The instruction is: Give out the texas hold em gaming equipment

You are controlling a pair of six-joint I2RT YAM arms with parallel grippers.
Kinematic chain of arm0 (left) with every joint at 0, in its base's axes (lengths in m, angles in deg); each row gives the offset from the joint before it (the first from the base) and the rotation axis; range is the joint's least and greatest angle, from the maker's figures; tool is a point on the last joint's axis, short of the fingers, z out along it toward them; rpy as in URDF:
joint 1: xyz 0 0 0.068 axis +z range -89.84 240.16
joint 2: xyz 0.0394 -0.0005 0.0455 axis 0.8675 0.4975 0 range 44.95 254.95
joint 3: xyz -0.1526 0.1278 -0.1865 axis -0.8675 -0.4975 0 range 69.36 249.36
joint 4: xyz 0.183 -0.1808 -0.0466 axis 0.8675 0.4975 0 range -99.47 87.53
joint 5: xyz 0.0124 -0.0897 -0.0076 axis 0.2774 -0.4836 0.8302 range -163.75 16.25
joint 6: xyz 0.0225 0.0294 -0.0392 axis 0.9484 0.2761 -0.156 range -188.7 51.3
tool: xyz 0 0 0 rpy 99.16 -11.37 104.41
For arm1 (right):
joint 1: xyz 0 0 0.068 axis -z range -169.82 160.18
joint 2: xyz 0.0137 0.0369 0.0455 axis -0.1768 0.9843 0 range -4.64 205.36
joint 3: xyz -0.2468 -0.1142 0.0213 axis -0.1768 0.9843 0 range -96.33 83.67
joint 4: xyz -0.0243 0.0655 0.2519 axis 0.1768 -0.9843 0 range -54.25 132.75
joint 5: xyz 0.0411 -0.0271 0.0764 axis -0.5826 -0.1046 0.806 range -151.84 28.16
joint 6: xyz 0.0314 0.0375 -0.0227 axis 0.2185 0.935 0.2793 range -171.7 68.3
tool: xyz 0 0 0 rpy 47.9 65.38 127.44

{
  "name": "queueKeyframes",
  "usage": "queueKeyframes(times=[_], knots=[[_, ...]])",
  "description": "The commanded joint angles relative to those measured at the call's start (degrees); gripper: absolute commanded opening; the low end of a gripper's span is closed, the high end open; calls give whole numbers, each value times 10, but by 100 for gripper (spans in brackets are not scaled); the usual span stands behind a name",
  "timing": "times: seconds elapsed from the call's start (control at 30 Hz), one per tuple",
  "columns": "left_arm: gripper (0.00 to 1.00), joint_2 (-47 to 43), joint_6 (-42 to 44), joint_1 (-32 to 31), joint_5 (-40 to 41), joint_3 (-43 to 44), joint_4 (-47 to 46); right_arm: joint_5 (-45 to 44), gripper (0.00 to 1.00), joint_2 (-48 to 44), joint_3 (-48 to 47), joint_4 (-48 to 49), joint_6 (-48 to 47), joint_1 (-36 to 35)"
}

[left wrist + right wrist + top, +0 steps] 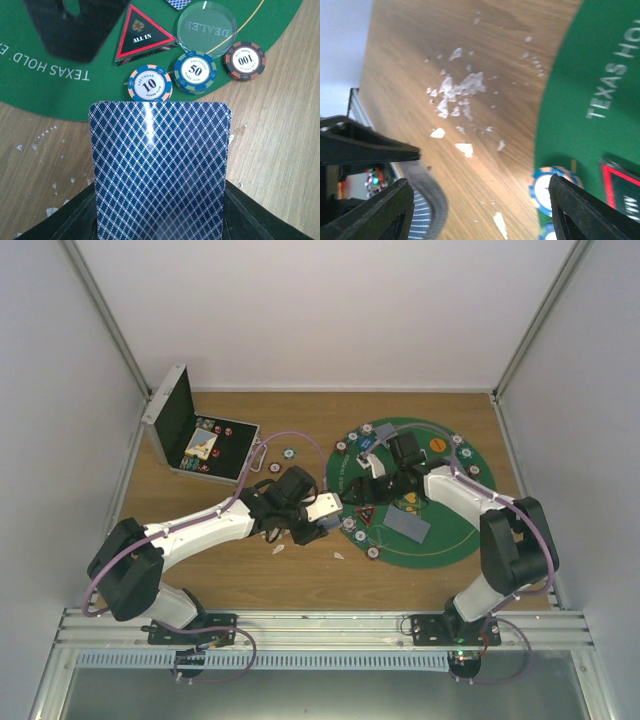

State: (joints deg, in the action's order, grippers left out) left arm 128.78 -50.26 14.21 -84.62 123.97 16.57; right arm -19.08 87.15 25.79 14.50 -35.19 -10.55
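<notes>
1. From above, the left hand [312, 510] reaches to the near-left rim of the round green mat [450, 540], clamped on a deck of playing cards [327, 508]. The right hand [378, 478] hangs over the mat's left edge. Poker chips [372, 552] ring the mat, a card stack [408, 525] lies on it, and an open case [190, 435] stands far left on the counter [250, 580].
2. In the left wrist view, the deck's blue diamond back is pinched at its near end between dark fingers [65, 227]. Its far end is by the mat's rim, just short of the 10 chip [150, 85]. Alongside sit the 50 chip [195, 72], 100 chip [245, 60], clear dealer button [206, 25] and All In token [142, 35]. I'd judge the card light, thin, bendy and slick, best gripped flat near one short edge.
3. In the right wrist view, the fingers [375, 210] stand wide apart with nothing between. Below are white scraps [460, 90] on wood and a blue-edged chip [547, 185]. Chips look stiff and small, so take them across the rim.
</notes>
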Motion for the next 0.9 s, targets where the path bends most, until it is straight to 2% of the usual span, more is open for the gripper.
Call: queueKeyframes(times=[0.0, 0.37, 0.87], knots=[[56, -10, -3, 2, -3, -2, -28, 52, 74, 6, 5, 32, -2, -21], [56, -10, -3, 2, -4, -1, -27, 67, 74, 24, 14, 1, -30, -43], [56, -10, -4, 2, -6, 0, -28, 33, 65, 42, 14, -24, -45, -66]])
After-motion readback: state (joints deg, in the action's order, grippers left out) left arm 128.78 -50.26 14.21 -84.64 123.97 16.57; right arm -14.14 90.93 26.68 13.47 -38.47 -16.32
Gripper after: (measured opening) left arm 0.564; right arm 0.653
